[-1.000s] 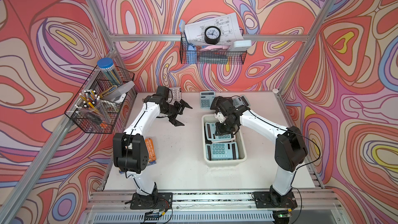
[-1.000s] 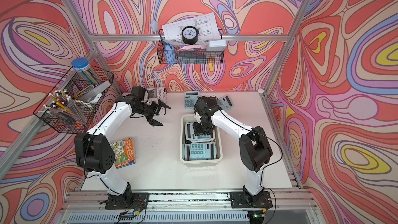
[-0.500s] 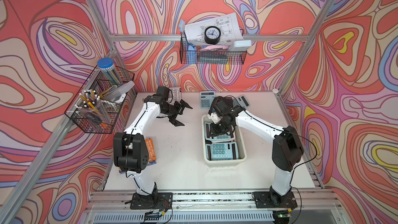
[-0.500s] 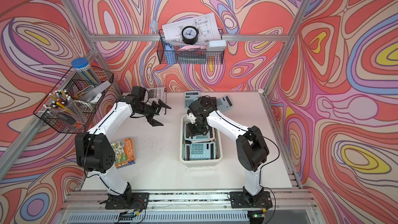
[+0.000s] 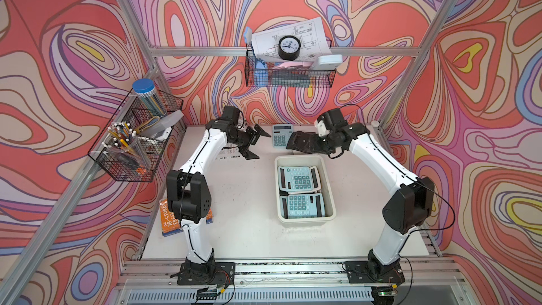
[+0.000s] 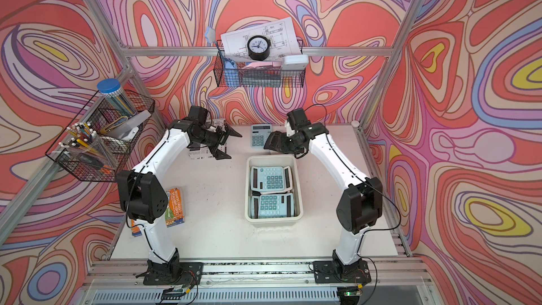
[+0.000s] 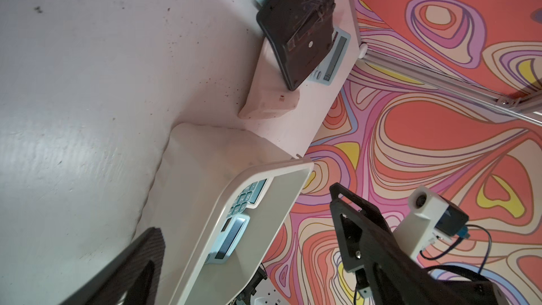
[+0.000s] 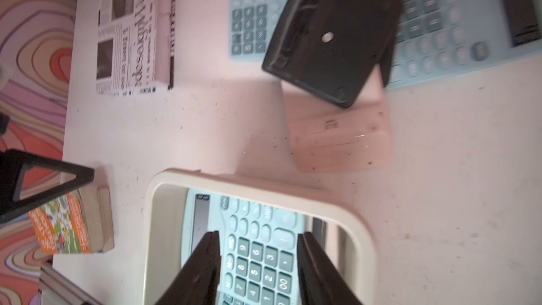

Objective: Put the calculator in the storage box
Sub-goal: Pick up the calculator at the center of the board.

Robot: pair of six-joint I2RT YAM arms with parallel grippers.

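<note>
Both empty: left gripper jaws wide, right gripper jaws apart above storage box with two stowed calculators; loose calculator lies flat on table at box's 12 o'clock, likely light, rigid, slick, so pinch across side edges.

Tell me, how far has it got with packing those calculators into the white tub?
Done: the storage box already holds a rear calculator and a front calculator. In hand: nothing; the right gripper hangs open, empty, by the box, and the left gripper is open too. Left: a loose calculator and a second loose calculator lie outside it, at the back.
</note>
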